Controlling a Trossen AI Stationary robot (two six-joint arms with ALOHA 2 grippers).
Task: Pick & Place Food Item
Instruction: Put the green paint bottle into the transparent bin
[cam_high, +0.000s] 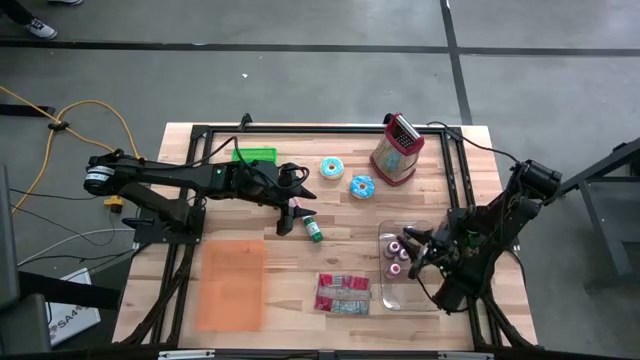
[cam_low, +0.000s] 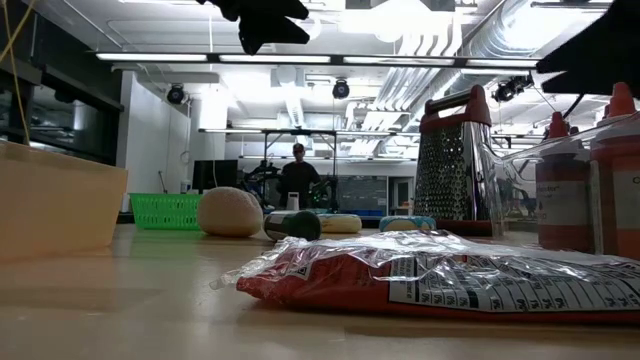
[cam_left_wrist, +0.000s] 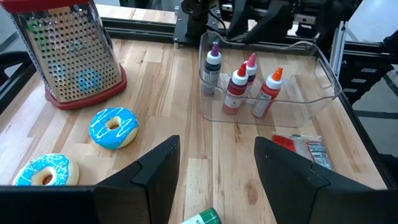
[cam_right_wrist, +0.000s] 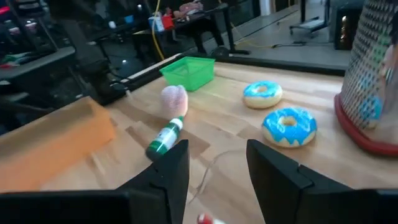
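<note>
Donuts (cam_high: 346, 177), two with blue icing, lie untouched on the table (cam_high: 250, 330) beside the grater (cam_high: 397, 150). Left gripper (cam_high: 292, 214) hovers near a green-capped bottle (cam_high: 312, 229), its fingers apart and empty. Right gripper (cam_high: 425, 250), also open and empty, is over the clear bin (cam_high: 385, 290). Nothing is picked yet.

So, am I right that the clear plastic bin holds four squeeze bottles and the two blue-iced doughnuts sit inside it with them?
Not quite: the two blue-iced doughnuts lie on the bare wooden table beside the metal grater, outside the clear plastic bin. The left wrist view shows it; the four squeeze bottles are right.
</note>
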